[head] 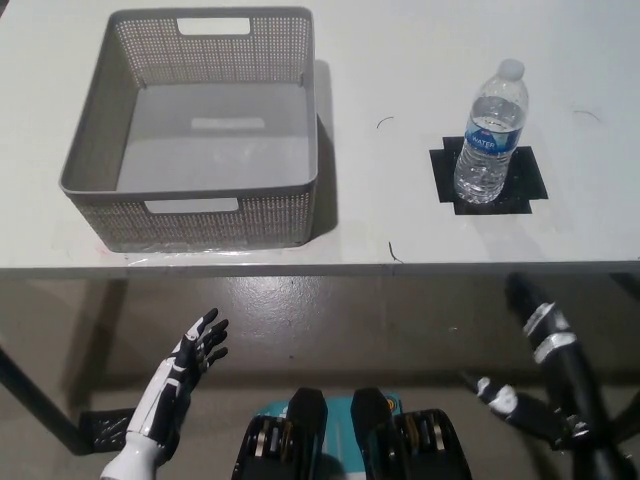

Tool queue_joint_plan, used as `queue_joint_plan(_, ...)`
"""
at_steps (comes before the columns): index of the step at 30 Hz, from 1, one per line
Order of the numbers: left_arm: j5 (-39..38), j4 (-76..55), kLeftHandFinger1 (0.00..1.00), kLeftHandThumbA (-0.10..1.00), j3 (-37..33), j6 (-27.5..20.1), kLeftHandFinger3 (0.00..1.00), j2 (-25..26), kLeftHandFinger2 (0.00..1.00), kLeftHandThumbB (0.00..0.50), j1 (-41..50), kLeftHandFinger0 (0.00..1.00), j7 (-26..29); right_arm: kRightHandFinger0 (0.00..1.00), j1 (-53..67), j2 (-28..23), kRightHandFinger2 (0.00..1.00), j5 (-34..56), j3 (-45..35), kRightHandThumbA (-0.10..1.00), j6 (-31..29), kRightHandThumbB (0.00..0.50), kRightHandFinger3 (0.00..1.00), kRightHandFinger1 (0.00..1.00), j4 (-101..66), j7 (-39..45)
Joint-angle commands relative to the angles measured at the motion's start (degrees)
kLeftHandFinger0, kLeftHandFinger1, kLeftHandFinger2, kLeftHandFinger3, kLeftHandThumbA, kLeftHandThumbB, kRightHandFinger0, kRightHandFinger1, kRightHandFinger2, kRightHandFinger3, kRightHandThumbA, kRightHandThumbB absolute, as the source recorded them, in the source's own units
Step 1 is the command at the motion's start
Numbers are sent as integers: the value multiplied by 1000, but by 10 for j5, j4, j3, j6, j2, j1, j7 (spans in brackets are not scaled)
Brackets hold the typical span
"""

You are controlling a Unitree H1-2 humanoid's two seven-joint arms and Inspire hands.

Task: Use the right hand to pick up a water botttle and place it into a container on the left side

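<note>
Nothing is done yet: the water bottle (491,135) stands upright on a black patch (524,178) at two o'clock on the tabletop (400,60), and the empty container (88,150) waits at ten o'clock. Below the table edge, the right hand (535,385) and left hand (195,350) both hang with fingers spread, touching nothing.

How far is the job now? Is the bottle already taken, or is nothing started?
Nothing is done yet. The water bottle stands upright on a black patch on the table; the grey basket is empty. Both hands, right hand and left hand, are open below the table edge. Grasping, carrying and placing remain.
</note>
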Motion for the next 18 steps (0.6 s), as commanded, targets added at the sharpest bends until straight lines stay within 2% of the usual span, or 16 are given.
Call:
queue_joint_plan(1, -10, -14, 1000, 1000, 3, -18, 1000, 5, 1000, 157, -5, 1000, -9, 1000, -35, -6, 1000, -16, -27, 1000, 3, 370, 1000, 1000, -40, -27)
queue_joint_plan(4, -9, -13, 1000, 1000, 3, -21, 1000, 4, 1000, 152, -5, 1000, -7, 1000, -64, -9, 1000, -2, -45, 1000, 26, 345, 1000, 1000, -35, -31)
queue_joint_plan(5, -9, -13, 1000, 1000, 3, -21, 1000, 4, 1000, 151, -4, 1000, -7, 1000, -67, -8, 1000, 2, -48, 1000, 27, 311, 1000, 1000, -33, -31)
queue_joint_plan(6, -7, -15, 1000, 1000, 3, -19, 1000, 4, 1000, 161, -3, 1000, -6, 1000, -91, -8, 1000, 20, -59, 1000, 49, 370, 1000, 1000, -23, -33)
queue_joint_plan(7, -5, -16, 1000, 1000, 3, -18, 1000, 4, 1000, 161, -3, 1000, -5, 1000, -94, -8, 1000, 22, -62, 1000, 52, 371, 1000, 1000, -22, -33)
queue_joint_plan(9, -4, -16, 1000, 1000, 2, -18, 1000, 4, 1000, 161, -4, 1000, -6, 1000, -118, -14, 1000, 37, -70, 1000, 65, 337, 1000, 1000, -7, -27)
queue_joint_plan(14, -7, -13, 1000, 1000, 2, -21, 1000, 6, 1000, 153, -4, 1000, -9, 1000, -175, -30, 1000, 27, -84, 1000, 121, 341, 1000, 1000, 25, -26)
queue_joint_plan(17, -2, -15, 1000, 1000, 2, -19, 1000, 6, 1000, 161, -2, 1000, -5, 1000, -209, -37, 1000, 20, -86, 1000, 128, 342, 1000, 1000, 64, -26)
queue_joint_plan(18, -13, -16, 1000, 1000, 2, -14, 1000, 5, 1000, 161, -1, 1000, -11, 1000, -226, -38, 1000, 35, -89, 1000, 132, 359, 1000, 1000, 87, -20)
